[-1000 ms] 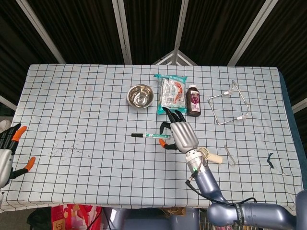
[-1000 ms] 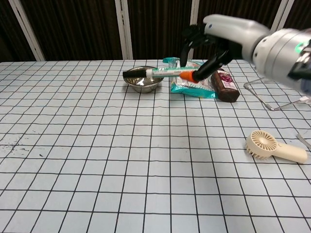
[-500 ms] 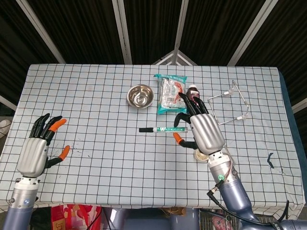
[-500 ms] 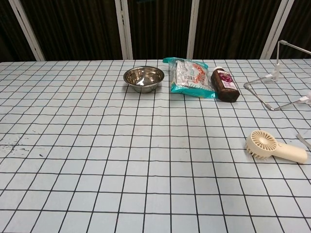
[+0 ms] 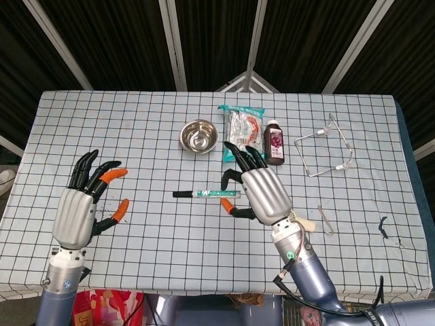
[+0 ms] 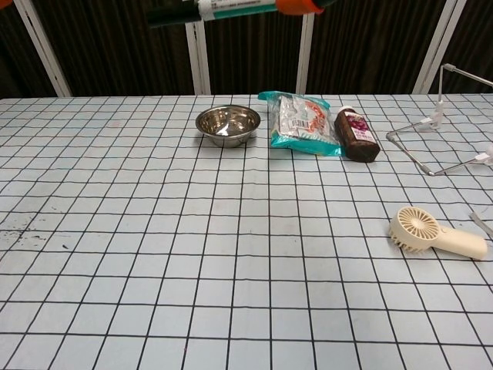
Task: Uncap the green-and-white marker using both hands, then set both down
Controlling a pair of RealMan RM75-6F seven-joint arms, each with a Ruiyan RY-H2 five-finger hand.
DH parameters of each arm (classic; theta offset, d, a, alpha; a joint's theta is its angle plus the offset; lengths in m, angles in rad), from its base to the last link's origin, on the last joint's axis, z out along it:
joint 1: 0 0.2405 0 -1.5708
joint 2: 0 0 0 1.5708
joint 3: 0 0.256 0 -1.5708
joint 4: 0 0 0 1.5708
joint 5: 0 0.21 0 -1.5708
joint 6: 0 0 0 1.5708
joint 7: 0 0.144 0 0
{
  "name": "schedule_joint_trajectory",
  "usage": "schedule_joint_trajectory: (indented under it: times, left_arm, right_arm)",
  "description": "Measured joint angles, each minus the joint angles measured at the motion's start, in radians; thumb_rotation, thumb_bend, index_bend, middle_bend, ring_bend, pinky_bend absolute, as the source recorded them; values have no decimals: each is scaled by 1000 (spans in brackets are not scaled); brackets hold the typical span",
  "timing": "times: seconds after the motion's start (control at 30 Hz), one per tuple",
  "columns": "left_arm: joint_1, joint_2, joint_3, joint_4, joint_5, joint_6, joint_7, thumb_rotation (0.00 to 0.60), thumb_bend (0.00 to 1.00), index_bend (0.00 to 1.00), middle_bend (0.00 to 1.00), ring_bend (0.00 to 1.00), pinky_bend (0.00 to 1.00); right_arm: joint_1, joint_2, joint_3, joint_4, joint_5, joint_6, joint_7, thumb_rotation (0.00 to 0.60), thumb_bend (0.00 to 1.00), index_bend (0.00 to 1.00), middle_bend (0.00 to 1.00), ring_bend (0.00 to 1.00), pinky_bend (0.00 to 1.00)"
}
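Head view: right hand (image 5: 262, 195) is holding the marker (image 5: 204, 193) aloft, level, fingers pinching its green-and-white end; black cap pointing to 9 o'clock. Left hand (image 5: 80, 210) is hovering well apart at 9 o'clock, fingers spread, holding nothing. Step in hand, as judged: bringing the hands together. Next move is calling for the left hand gripping the cap, then a straight pull. Bowl (image 5: 199, 136) at 12 o'clock is looking empty.

Chest view: marker (image 6: 223, 9) is showing along the top edge, high above the bench (image 6: 231, 293). Bowl (image 6: 227, 123) contents: none visible.

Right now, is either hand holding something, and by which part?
The right hand holds the green-and-white marker by its uncapped end; the left hand holds nothing.
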Motion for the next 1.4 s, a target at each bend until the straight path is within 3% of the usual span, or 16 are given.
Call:
schedule_joint_trajectory:
  times: [0.33,1.03,1.4]
  left_arm:
    - [-10,-41,9,81,-19,-1,-56,600,450,361,222,0,0]
    - [-24,-94,26,165,-5,14,-138,600,446,391,233,0,0]
    - [-37,-124,18,185,14,28,-152,600,446,442,260,0,0]
  right_arm:
    - [95,-97,19,0,74,84,-44,600,513,697,54,146,45]
    - [253,-184,108,0,245,190,-107,600,521,701,53,145,46]
    - [292,-196,116,0,277,220,-113,600,524,702,53,146,49]
